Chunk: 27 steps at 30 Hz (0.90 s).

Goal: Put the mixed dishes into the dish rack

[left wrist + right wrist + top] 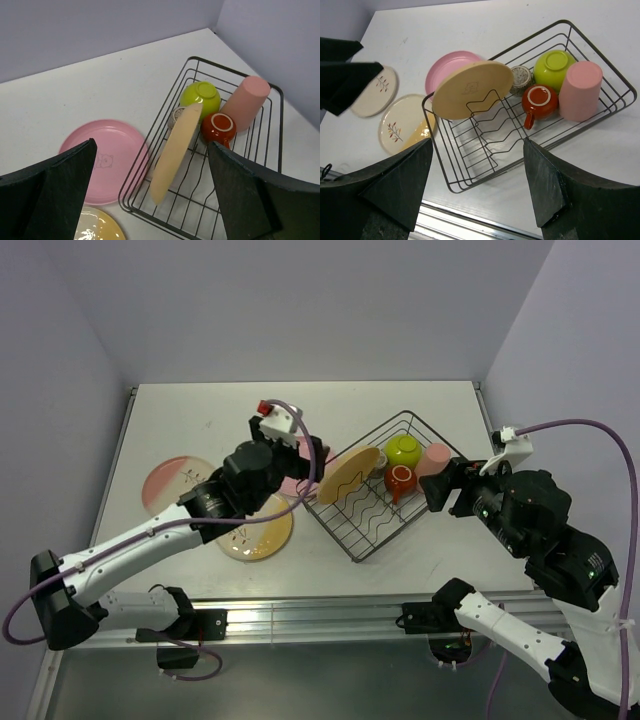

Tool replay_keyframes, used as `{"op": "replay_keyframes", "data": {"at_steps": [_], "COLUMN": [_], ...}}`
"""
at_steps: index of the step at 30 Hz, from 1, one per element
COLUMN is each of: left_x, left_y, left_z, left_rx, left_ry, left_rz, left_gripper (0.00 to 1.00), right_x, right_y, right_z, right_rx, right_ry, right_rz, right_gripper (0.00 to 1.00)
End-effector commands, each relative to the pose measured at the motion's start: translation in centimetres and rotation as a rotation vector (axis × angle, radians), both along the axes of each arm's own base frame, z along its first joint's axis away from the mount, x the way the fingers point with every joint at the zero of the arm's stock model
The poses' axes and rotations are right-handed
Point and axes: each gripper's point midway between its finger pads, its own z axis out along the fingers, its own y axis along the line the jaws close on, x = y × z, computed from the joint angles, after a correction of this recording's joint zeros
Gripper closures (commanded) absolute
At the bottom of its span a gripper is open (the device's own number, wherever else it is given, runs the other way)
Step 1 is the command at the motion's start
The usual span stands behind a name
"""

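The black wire dish rack [375, 525] stands right of centre. A tan plate [348, 475] stands on edge at its left end. Behind it are a lime-green bowl [404, 450], a salmon cup [435, 458], a red mug [400, 480] and a small grey cup [522, 79]. A pink plate [102, 165] lies just left of the rack. A cream-yellow plate [258, 533] and a pink-cream twig plate [177, 482] lie further left. My left gripper [310, 458] is open and empty above the pink plate. My right gripper [437, 492] is open and empty at the rack's right side.
The rack's near half [485, 145] holds only divider wires. Lavender-grey walls close the table at the back and both sides. A metal rail [320, 615] runs along the near edge.
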Motion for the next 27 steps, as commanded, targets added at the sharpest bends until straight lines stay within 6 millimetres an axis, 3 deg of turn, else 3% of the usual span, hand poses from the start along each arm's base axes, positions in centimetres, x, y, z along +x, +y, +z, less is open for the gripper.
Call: {"op": "replay_keyframes", "data": {"at_steps": [1,3,5,6,12,15,16,18,19,22,27], "left_x": [1.7,4.1,5.6,6.9,12.1,13.5,13.9,14.7,14.9,15.7,16.1], "left_y": [2.8,5.6,7.2,9.1,13.2,12.6,12.5,12.4,12.5,12.4,12.1], "left_z": [0.1,-0.6,-1.7,-2.7,-9.4,-12.6,-14.6,-15.8,-18.0,-20.8,-23.7], "left_rx": [-0.09,-0.148,-0.198,-0.197,-0.211,-0.221,-0.199,-0.187,-0.156,-0.13,-0.121], "left_ry": [0.063,0.135,0.202,0.24,0.52,0.614,0.659,0.682,0.727,0.777,0.822], "left_rz": [0.062,0.136,0.19,0.25,0.451,0.44,0.456,0.476,0.502,0.535,0.551], "left_gripper": [0.01,0.01,0.01,0.01,0.02,0.05,0.06,0.07,0.08,0.11,0.15], "right_x": [0.5,0.5,0.4,0.3,0.2,0.1,0.0,0.0,-0.1,-0.2,-0.3], "right_y": [0.5,0.5,0.4,0.3,0.2,0.3,0.2,0.2,0.1,0.0,-0.1], "right_z": [0.1,0.0,0.0,0.0,0.1,0.1,0.1,0.1,0.1,0.0,-0.1], "right_rx": [0.002,0.006,0.003,0.004,0.002,0.003,0.003,0.0,0.001,-0.003,-0.004], "right_ry": [-0.007,-0.007,-0.006,-0.008,-0.012,-0.012,-0.012,-0.013,-0.013,-0.011,-0.01], "right_rz": [0.008,0.009,0.009,0.008,0.009,0.016,0.016,0.017,0.016,0.014,0.014], "right_gripper": [0.2,0.2,0.19,0.19,0.19,0.19,0.19,0.19,0.19,0.19,0.19]}}
